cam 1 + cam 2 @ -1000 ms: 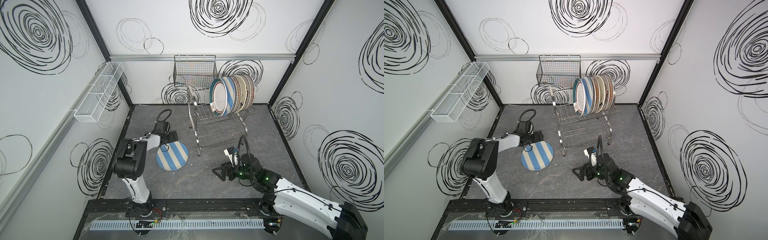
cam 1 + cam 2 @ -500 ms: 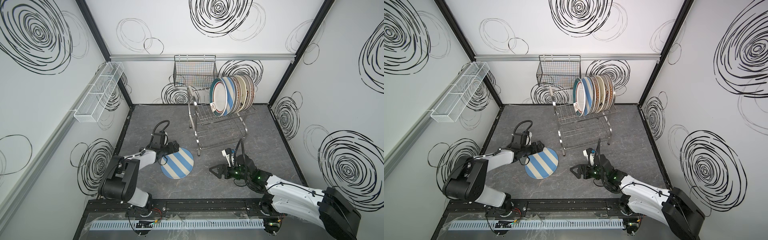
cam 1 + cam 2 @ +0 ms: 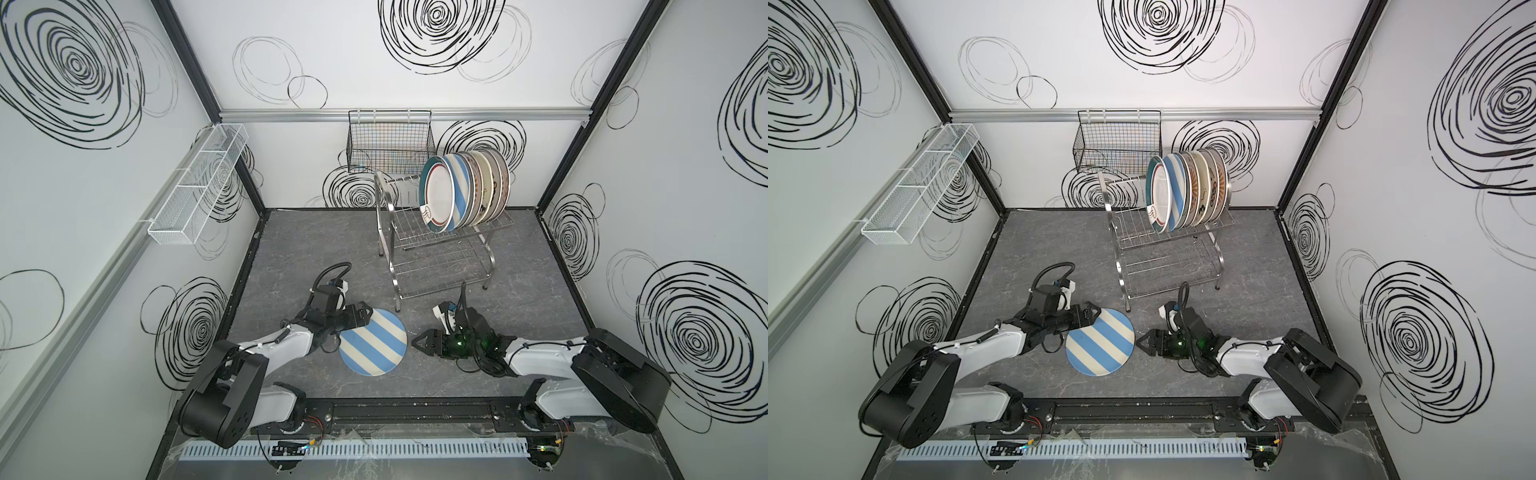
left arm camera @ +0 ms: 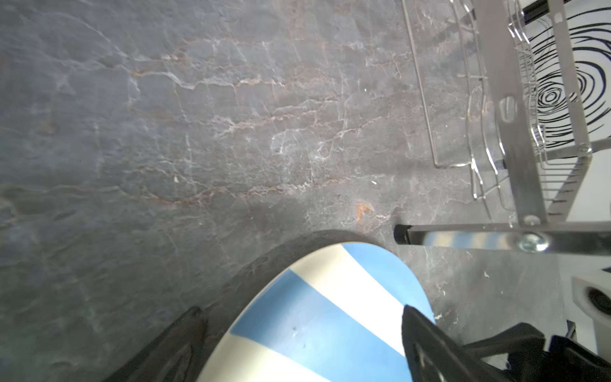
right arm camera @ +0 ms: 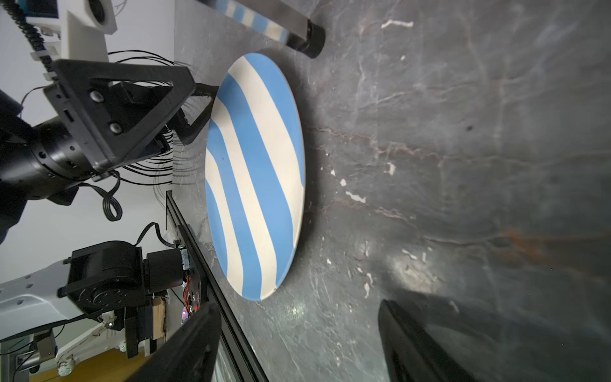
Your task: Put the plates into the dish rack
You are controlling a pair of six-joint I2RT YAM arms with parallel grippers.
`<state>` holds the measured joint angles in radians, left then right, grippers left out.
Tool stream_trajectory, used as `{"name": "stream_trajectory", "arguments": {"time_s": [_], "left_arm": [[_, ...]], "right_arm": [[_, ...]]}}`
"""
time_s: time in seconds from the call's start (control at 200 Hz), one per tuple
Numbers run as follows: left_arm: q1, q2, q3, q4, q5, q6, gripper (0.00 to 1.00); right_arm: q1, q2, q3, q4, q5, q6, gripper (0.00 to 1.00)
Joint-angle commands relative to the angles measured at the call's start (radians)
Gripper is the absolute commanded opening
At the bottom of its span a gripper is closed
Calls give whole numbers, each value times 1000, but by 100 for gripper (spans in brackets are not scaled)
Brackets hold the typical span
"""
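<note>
A blue-and-cream striped plate is on the grey floor in front of the dish rack, its left edge tilted up. My left gripper is open around that raised rim, one finger above it and one below. In the right wrist view the plate shows a shadow beneath it. My right gripper lies low just right of the plate, open and empty. Several plates stand upright in the rack's upper tier.
A black wire basket hangs on the back wall behind the rack. A long white mesh basket hangs on the left wall. The rack's front foot stands close to the striped plate. A black rail runs along the front edge.
My left gripper has moved the striped plate rightward and toward the front. My right gripper has come left and lower toward the plate, its jaws narrowing a little.
</note>
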<state>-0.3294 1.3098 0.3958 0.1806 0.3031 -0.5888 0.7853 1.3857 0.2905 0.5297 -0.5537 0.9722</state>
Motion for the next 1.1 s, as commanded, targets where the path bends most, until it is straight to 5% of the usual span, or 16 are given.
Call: {"name": "stream_trajectory", "arguments": {"time_s": [0.0,0.405,0.63,0.896,1.096], "left_arm": [[-22,8,-38,-64,47,-30,96],[-76,-20,-58,9,94,-61,96],[-76,-32,-45,10,105,-54,96],[-76,-75,25,-28,100,-52,96],[35,-147,142,-231,102,47,96]], "right_arm": [[5,55,40,88,-27,28,77],[38,253,128,212,-94,81,64],[40,259,163,232,-97,100,43],[39,146,176,148,-37,91,6],[59,41,224,-30,-15,-18,0]]}}
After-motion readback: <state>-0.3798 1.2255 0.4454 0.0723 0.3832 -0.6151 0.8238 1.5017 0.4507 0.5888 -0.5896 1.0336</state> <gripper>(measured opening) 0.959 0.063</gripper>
